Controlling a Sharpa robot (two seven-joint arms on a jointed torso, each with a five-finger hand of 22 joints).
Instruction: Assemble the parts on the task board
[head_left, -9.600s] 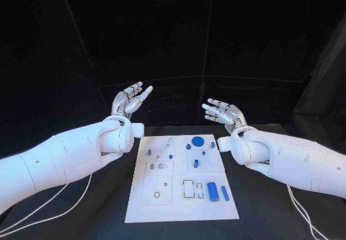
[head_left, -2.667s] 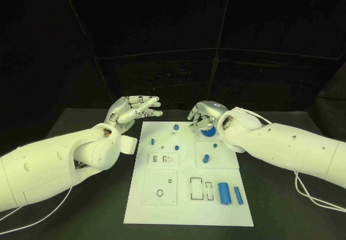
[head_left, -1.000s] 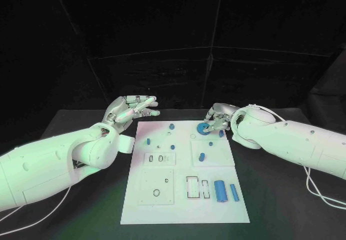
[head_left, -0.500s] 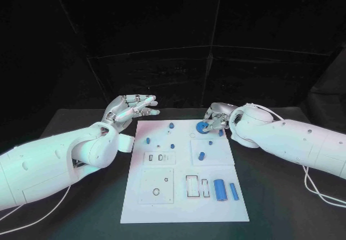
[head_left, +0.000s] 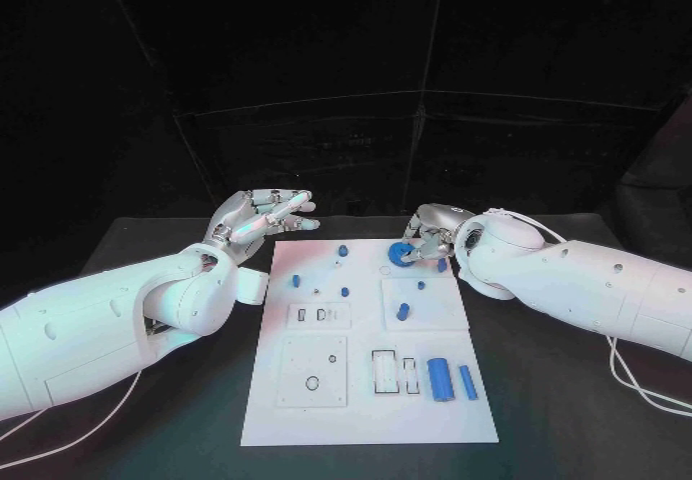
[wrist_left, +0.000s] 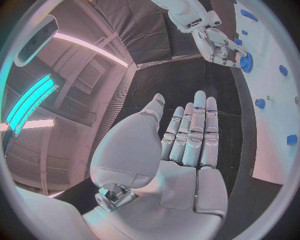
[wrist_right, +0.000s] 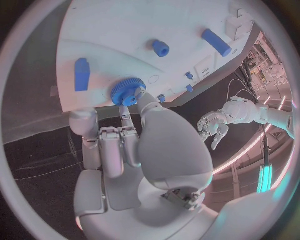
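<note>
The white task board (head_left: 369, 400) lies lengthwise down the middle of the black table (head_left: 130, 260), and both arms reach in towards its far end. At about ten o'clock from the board's centre, just off its far left corner, the left hand (head_left: 260, 218) hovers palm sideways with its fingers stretched out and apart, holding nothing. Over at one o'clock, the right hand (head_left: 430, 236) is down on the board's far right corner, thumb and fingertips pinching the blue gear (head_left: 400, 254), which sits right at the board's surface. On the near right, around five o'clock, a thick blue cylinder (head_left: 440, 379) lies flat with a slimmer blue peg (head_left: 467, 382) just beside it. A short blue peg (head_left: 402, 312) stands on the square plate near the middle, and a small blue stud (head_left: 345, 250) stands up at twelve o'clock, near the gear.
</note>
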